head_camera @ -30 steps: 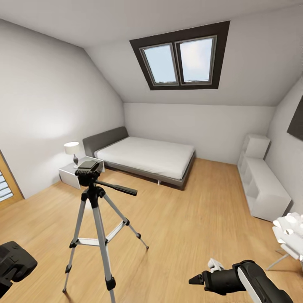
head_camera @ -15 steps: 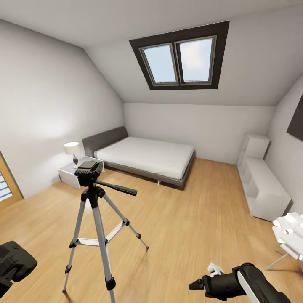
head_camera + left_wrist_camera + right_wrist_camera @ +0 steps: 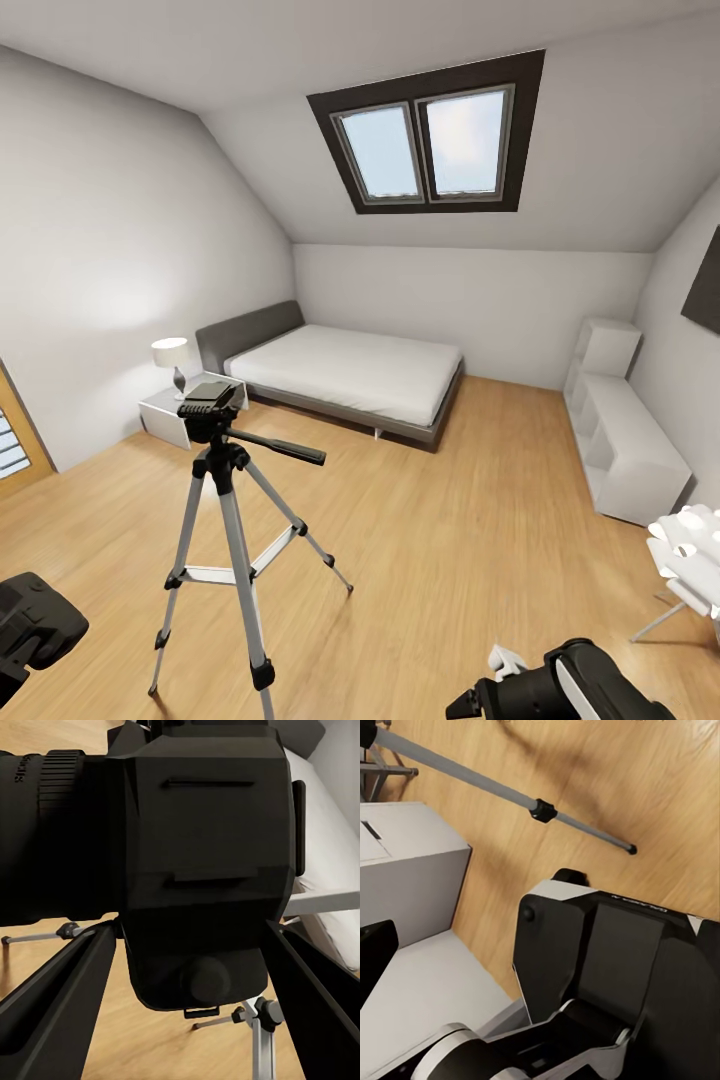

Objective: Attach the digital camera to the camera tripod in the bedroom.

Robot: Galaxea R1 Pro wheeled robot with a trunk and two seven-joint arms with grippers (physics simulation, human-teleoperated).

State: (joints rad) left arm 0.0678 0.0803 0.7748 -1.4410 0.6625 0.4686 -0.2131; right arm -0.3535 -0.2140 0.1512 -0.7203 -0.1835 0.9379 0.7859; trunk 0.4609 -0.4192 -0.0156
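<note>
The camera tripod [image 3: 225, 520] stands on the wood floor of the bedroom, left of centre in the head view, its black head [image 3: 208, 405] bare and the pan handle pointing right. At the lower left corner my left gripper [image 3: 30, 635] is shut on the black digital camera [image 3: 35, 615]. In the left wrist view the camera [image 3: 202, 862] sits between both fingers [image 3: 60, 1005], lens barrel to one side, with tripod legs [image 3: 259, 1020] behind. My right gripper [image 3: 470, 702] hangs low at the bottom edge, empty; one black finger [image 3: 375, 952] shows at the frame's edge, spread wide.
A grey bed [image 3: 350, 370] stands at the back under the skylight [image 3: 430, 140]. A white nightstand [image 3: 165, 418] with a lamp [image 3: 172, 352] sits behind the tripod. A white shelf unit [image 3: 625, 440] lines the right wall. A white chair-like object [image 3: 690, 560] is close on my right.
My right arm has sunk lower and drawn back toward me. The left gripper with the camera and the tripod have stayed put.
</note>
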